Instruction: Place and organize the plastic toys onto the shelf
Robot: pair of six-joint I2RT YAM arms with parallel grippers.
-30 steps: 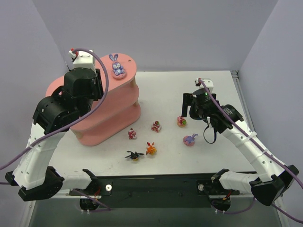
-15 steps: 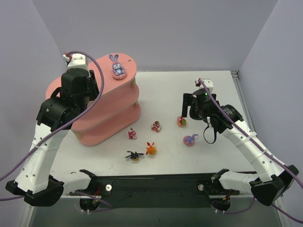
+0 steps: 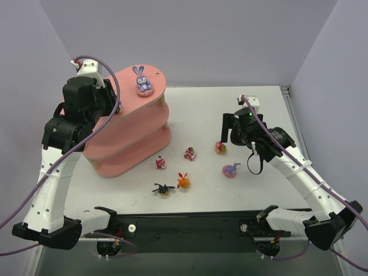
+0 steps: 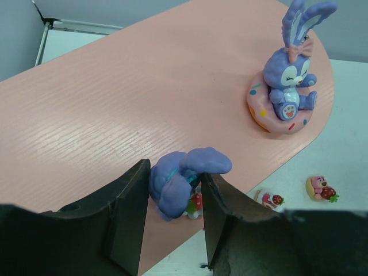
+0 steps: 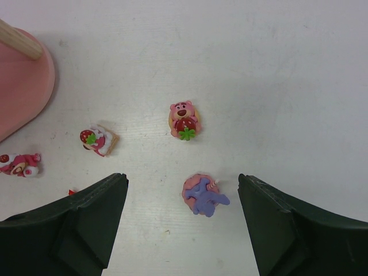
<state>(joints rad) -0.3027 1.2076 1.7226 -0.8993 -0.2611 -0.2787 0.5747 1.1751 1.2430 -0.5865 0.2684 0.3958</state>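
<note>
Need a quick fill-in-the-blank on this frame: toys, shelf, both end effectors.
1. The left end effector grips a purple bunny figurine above the ___.
2. A second bunny, on a donut base, stands on its ___ board.
3. The right end effector hangs with jaws ___.
4. ___ toys lie on the table.
Missing: shelf; top; open; six.

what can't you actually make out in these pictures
Top view: the left gripper and its purple bunny are partly hidden behind the left arm.
Left wrist view: the bunny's face and base are covered by the fingers.
Top view: the shelf's lower tiers are hidden under the boards above.
Right wrist view: a pink toy runs off the left edge; a red speck is half hidden by the right gripper.
</note>
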